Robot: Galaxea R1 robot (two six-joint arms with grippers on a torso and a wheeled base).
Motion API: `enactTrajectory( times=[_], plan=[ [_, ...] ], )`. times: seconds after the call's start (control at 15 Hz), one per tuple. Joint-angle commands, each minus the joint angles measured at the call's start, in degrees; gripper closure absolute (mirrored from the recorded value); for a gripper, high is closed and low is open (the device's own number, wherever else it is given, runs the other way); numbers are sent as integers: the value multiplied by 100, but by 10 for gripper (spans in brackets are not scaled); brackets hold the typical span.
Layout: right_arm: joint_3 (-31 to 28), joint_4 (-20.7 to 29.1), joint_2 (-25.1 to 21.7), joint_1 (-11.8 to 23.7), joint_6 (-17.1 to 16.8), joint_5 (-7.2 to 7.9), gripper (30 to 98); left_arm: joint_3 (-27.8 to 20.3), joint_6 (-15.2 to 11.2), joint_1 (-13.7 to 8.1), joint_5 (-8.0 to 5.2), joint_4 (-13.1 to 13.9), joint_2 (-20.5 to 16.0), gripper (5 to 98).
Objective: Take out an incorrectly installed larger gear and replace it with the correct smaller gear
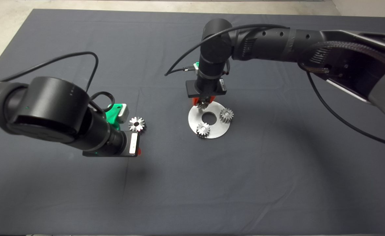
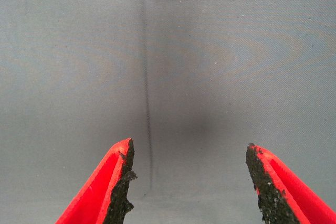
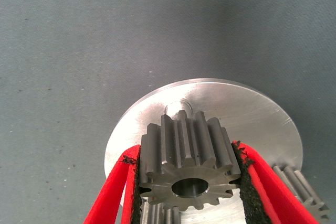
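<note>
Dark mat on counter (image 1: 81, 203): right gripper (image 3: 190, 182) jaws pinching smaller gear (image 3: 188, 167) over disc (image 3: 252, 114). Left gripper (image 2: 190, 182) jaws spread, idle nr larger gear (image 1: 136, 124). Risk: bore misses peg, gear tilts/jams.

No legible text, labels or numbers.

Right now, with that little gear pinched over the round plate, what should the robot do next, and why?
Probably lower it straight down. The right gripper holds the smaller gear above the metal disc, where two small gears already sit. The larger gear lies off on the mat near the open left gripper.
</note>
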State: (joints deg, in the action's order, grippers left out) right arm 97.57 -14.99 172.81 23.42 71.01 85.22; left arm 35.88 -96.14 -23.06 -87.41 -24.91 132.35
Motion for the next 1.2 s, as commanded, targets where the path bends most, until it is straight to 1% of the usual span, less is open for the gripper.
enactTrajectory(
  times=[0.0,0.87,1.13],
  plan=[
    [32,32,-50,58,36,214,907,-21,7,-93,-488,-58,-2,499],
    [-56,58,-50,14,44,223,901,-30,7,-93,-488,-58,-11,499],
    [-104,520,-59,5,44,196,906,-47,7,-93,-488,-58,-11,499]
  ],
)
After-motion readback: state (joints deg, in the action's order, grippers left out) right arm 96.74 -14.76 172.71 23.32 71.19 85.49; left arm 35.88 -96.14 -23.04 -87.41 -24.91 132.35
